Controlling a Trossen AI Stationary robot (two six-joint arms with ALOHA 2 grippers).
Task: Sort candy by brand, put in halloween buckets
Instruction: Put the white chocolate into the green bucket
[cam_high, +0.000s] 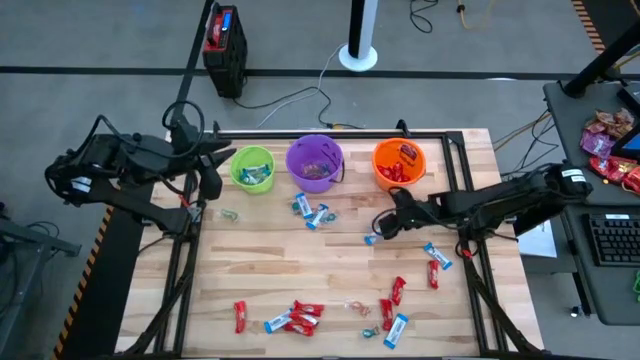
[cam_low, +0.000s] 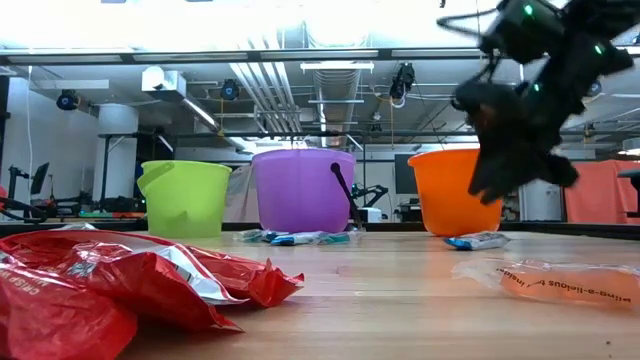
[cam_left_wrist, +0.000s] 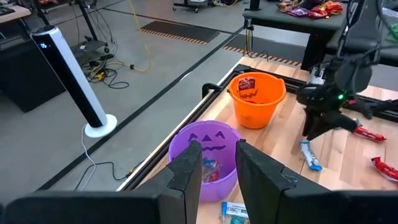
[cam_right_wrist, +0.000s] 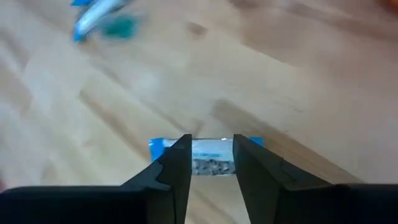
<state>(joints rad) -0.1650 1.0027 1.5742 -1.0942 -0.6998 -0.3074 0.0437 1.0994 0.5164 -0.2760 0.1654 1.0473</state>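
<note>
Three buckets stand in a row at the table's far edge: lime green (cam_high: 252, 168), purple (cam_high: 315, 162) and orange (cam_high: 400, 163). A blue-and-white candy (cam_right_wrist: 211, 155) lies flat on the wood near the table's middle (cam_high: 370, 238). My right gripper (cam_right_wrist: 212, 140) hangs just above it, fingers slanting down and apart, one on either side of the candy's middle. In the low view the gripper (cam_low: 495, 190) stands clear above the candy (cam_low: 480, 240). My left gripper (cam_left_wrist: 216, 149) is raised by the green bucket (cam_high: 213, 170), open and empty, facing the purple bucket (cam_left_wrist: 208, 155).
More red and blue-and-white candies lie loose: a few below the purple bucket (cam_high: 310, 212), some at the right (cam_high: 435, 260), and several along the near edge (cam_high: 295, 318). Red wrappers (cam_low: 120, 280) lie close to the low camera. A keyboard (cam_high: 612, 240) sits on a side table.
</note>
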